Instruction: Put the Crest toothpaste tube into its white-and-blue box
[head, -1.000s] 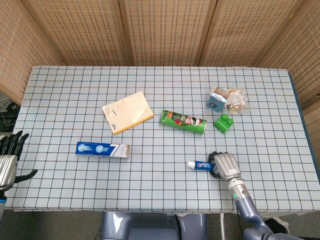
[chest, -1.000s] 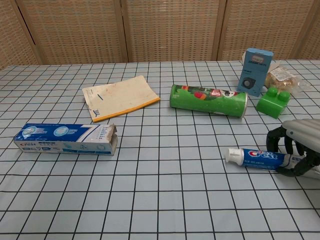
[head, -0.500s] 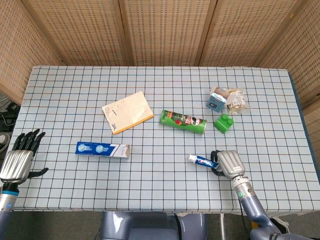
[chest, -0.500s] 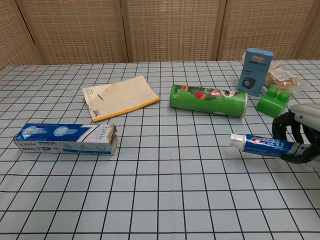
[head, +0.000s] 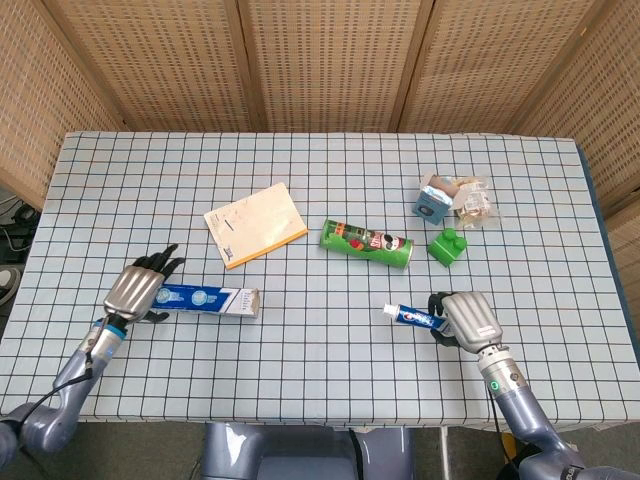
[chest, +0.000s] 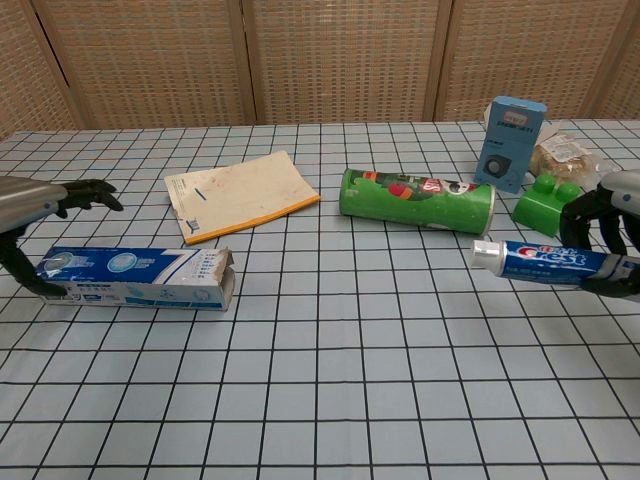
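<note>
Gripped tube (chest: 552, 260) at tail in right hand (head: 467, 317); soft, light, best kept there. Reached box (chest: 135, 277) with left hand (head: 136, 290), fingers spread, empty.

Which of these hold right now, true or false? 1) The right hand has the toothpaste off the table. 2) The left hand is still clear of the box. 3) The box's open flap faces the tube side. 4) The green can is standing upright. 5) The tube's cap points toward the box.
1) True: the right hand holds the toothpaste tube above the table.
2) False: the left hand is at the closed end of the box, fingers around it.
3) True: the open flap faces the middle of the table, toward the tube.
4) False: the green can lies on its side.
5) True: the white cap points left, toward the box.
</note>
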